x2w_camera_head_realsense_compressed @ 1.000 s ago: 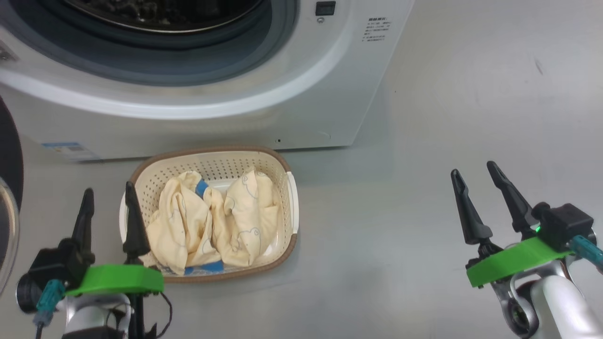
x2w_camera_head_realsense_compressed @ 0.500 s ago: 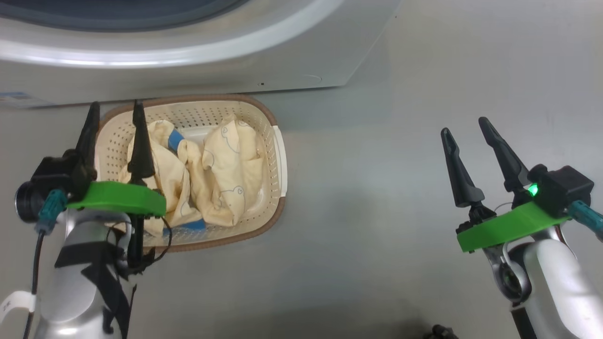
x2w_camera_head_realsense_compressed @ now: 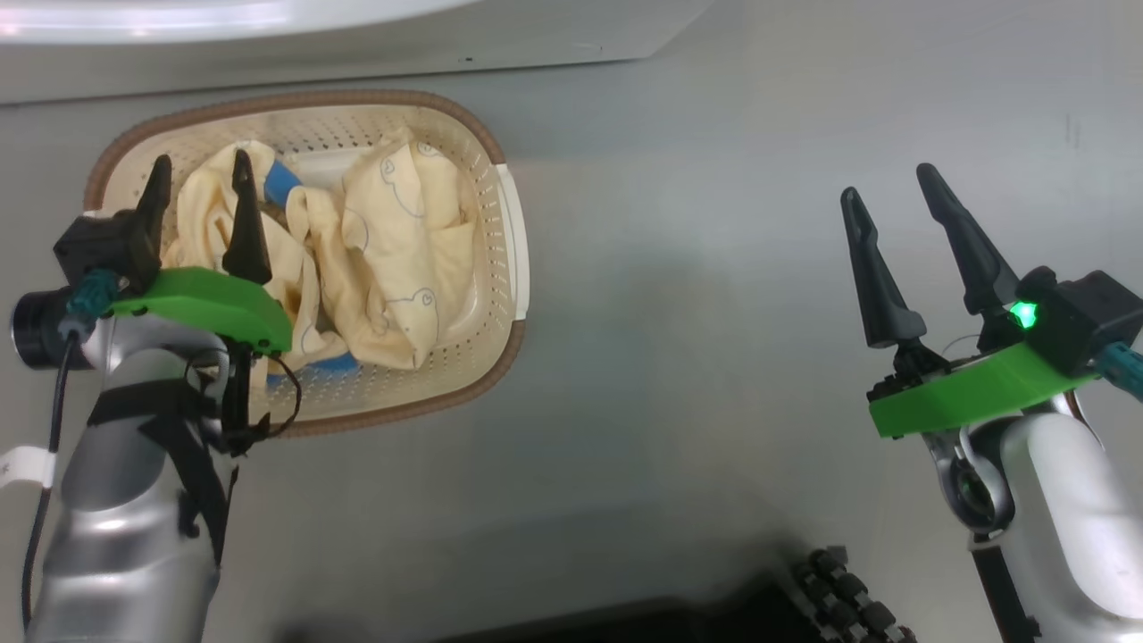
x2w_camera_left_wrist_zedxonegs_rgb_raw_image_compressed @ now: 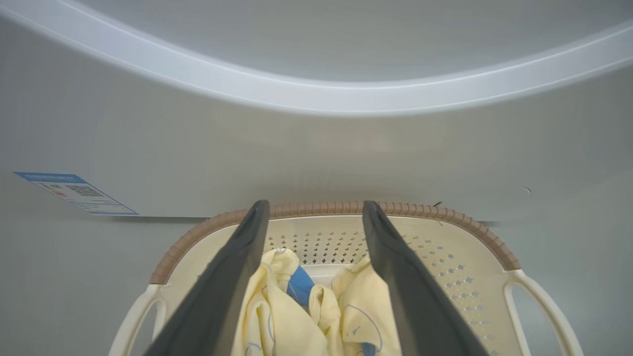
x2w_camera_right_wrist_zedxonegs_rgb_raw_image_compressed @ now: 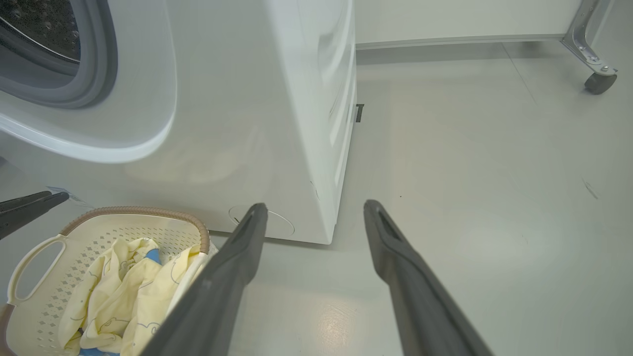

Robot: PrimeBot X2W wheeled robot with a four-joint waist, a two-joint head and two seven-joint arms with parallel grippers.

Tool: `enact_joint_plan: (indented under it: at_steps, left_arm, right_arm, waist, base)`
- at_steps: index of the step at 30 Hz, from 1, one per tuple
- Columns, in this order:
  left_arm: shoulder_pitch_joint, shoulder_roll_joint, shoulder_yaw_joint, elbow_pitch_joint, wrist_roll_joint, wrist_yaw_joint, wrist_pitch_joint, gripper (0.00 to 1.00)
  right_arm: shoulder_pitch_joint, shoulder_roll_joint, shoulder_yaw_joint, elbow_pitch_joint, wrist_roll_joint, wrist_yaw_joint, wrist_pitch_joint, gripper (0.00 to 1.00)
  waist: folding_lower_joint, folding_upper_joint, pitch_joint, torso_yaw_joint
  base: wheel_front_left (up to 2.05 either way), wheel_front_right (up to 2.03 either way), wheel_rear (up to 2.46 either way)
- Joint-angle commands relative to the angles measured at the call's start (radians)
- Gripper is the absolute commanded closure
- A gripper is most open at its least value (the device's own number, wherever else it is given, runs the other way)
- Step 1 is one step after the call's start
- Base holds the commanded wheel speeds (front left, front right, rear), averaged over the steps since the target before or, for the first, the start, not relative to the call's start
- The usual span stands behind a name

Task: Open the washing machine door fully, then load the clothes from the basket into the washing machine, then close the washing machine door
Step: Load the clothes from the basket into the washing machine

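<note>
Hovering over the basket (x2w_camera_head_realsense_compressed: 502, 353), the left fingers (x2w_camera_head_realsense_compressed: 243, 223) stand spread apart and pinch nothing. Their tips are over the pale yellow clothes (x2w_camera_head_realsense_compressed: 393, 241) on the 9 o'clock side of the basket; whether they touch the fabric I cannot tell. The clothes lie crumpled inside the basket, with a small blue cloth piece (x2w_camera_head_realsense_compressed: 284, 183) among the folds toward 12 o'clock. The basket stands on the grey floor (x2w_camera_head_realsense_compressed: 696, 375), just beside the front of the white washing machine (x2w_camera_right_wrist_zedxonegs_rgb_raw_image_compressed: 222, 123) at 12 o'clock. The right fingers (x2w_camera_head_realsense_compressed: 877, 286) are also spread and empty, well apart from the basket at 3 o'clock, over the floor. In the right wrist view the grey rubber gasket (x2w_camera_right_wrist_zedxonegs_rgb_raw_image_compressed: 96, 74) shows at 10 o'clock.
</note>
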Motion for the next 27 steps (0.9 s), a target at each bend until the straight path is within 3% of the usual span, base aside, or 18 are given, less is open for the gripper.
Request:
enact_joint_plan:
  at_steps: [1,12,27]
  left_arm:
    - [-0.005,0.038,0.028,0.014,-0.004,-0.001,-0.007,0.0]
    - [-0.108,0.056,0.029,0.259,-0.02,0.0,-0.005,0.0]
    - [-0.221,0.046,-0.024,0.459,-0.052,-0.006,0.042,0.0]
  right_arm:
    - [0.008,-0.009,0.01,-0.034,-0.004,-0.003,-0.009,0.0]
    - [-0.01,0.0,0.018,-0.04,-0.008,-0.003,-0.009,0.0]
    - [-0.04,0.018,0.046,-0.035,-0.003,-0.003,-0.009,0.0]
  waist:
    - [-0.0001,0.0,0.045,0.004]
    - [-0.0001,0.0,0.132,0.005]
    - [-0.0001,0.0,0.182,-0.011]
  base:
    - [0.0,0.0,0.0]
    - [0.0,0.0,0.0]
    - [0.0,0.0,0.0]
